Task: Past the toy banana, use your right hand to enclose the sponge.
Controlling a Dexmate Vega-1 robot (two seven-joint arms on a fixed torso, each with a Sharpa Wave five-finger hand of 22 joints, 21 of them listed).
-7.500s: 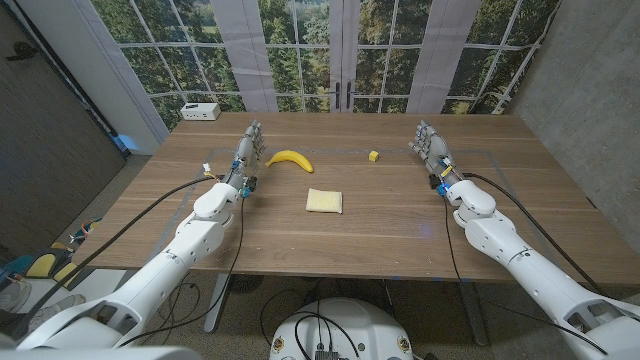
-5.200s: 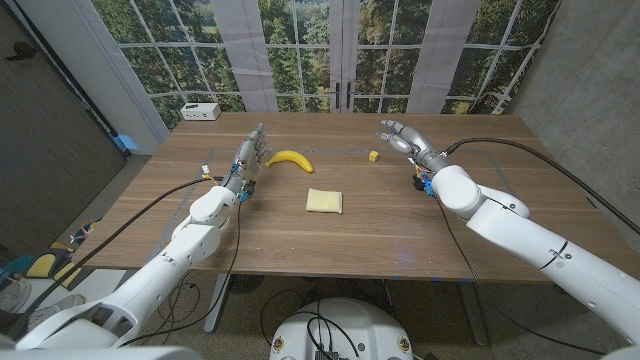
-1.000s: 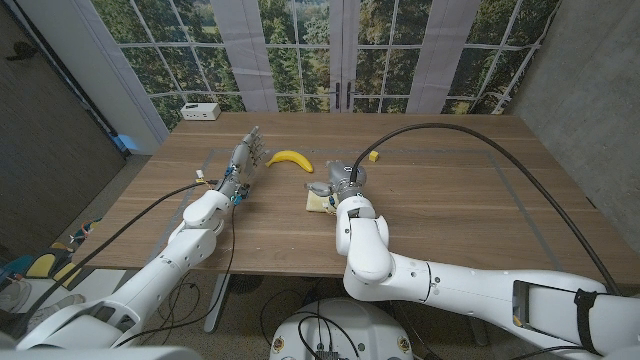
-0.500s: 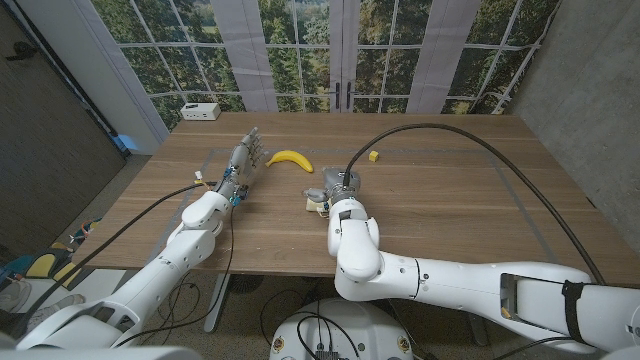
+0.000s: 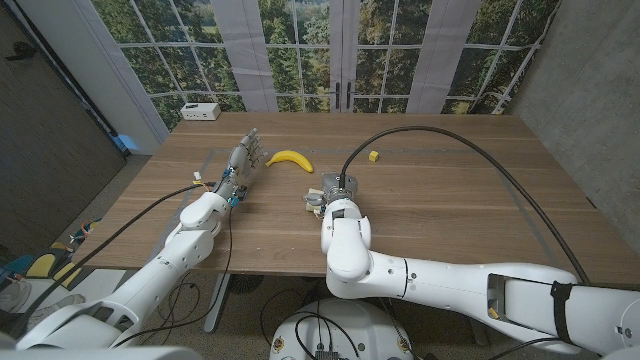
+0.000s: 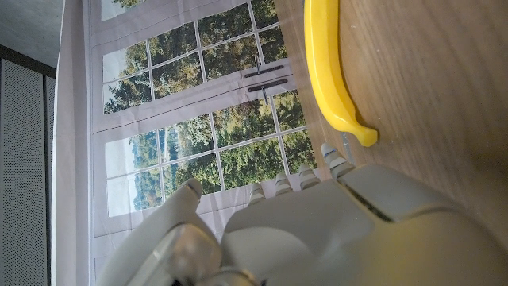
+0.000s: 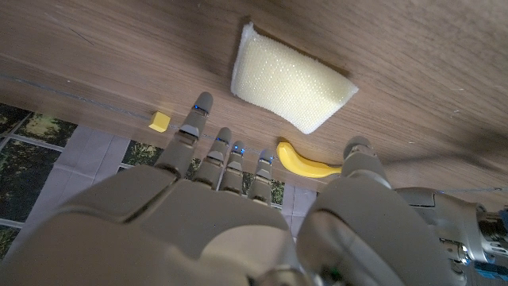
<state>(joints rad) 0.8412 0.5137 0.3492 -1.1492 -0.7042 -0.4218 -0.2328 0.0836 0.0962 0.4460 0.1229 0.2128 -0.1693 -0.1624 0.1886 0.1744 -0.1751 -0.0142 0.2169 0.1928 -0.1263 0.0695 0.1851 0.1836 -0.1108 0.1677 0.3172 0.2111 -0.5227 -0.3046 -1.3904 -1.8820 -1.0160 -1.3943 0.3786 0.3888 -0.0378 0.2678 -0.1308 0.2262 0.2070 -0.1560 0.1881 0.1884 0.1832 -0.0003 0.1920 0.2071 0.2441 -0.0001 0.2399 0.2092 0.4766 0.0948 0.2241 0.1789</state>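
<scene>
The right hand [image 5: 322,194] is hovering at the centre of the wooden table [image 5: 450,210], directly over the sponge. In the right wrist view, the right hand [image 7: 238,214] is holding nothing: its fingers [image 7: 196,119] are reaching forward, spread apart, and the thumb is standing off to one side. The pale yellow sponge [image 7: 290,87] is lying flat on the wood just beyond the fingertips, in the gap between the fingers and the thumb, with no finger touching it. In the head view the hand and forearm are covering almost all of the sponge.

From the right hand, the toy banana [image 5: 290,158] is lying near, at about 11 o'clock, further from the robot. It is resting on its side on the table. A small yellow block [image 5: 374,156] is sitting at about 1 o'clock from the hand, well apart from the banana.

The left hand [image 5: 243,160] is standing at about 10 o'clock from the right hand, just beside the banana's left end, holding nothing, with its fingers extended and slightly apart. In the left wrist view, the banana [image 6: 329,71] is lying just past the fingertips of the left hand [image 6: 317,230], apart from them.

A white box [image 5: 201,111] is sitting at the table's far left corner, at about 10 o'clock, well apart from both hands
</scene>
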